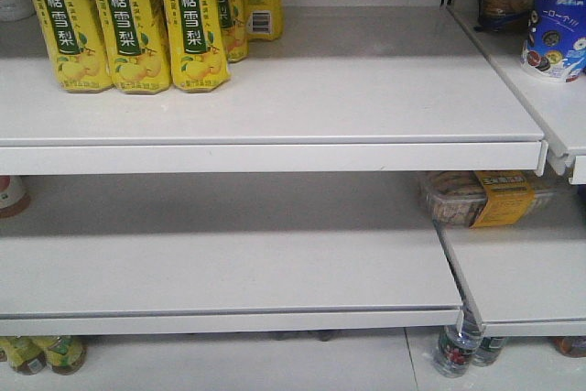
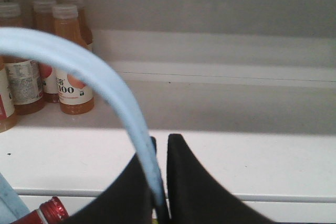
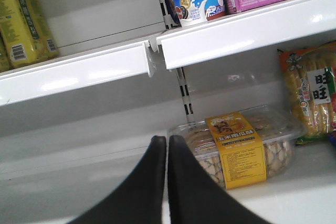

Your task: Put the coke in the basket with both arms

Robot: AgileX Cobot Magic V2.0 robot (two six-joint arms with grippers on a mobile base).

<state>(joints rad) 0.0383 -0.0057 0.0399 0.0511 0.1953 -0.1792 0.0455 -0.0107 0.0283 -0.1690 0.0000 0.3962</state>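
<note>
In the left wrist view my left gripper [image 2: 164, 142] is shut on the thin light-blue handle band [image 2: 89, 66] of the basket, which arches up and to the left from between the fingers. A sliver of the basket's blue side [image 2: 6, 203] shows at the bottom left corner. Beside it sits the coke [image 2: 51, 212], with only its red cap and the top of its red label in view. My right gripper [image 3: 167, 141] is shut with nothing between its fingers, pointing at the lower shelf just left of a clear snack box. Neither arm appears in the front view.
Orange juice bottles [image 2: 71, 72] stand at the back left of the shelf ahead of the left gripper. Yellow pear-drink bottles [image 1: 128, 16] fill the upper shelf's left. The clear snack box with a yellow label [image 3: 236, 145] lies on the right shelf. White shelf edges [image 1: 275, 155] jut forward.
</note>
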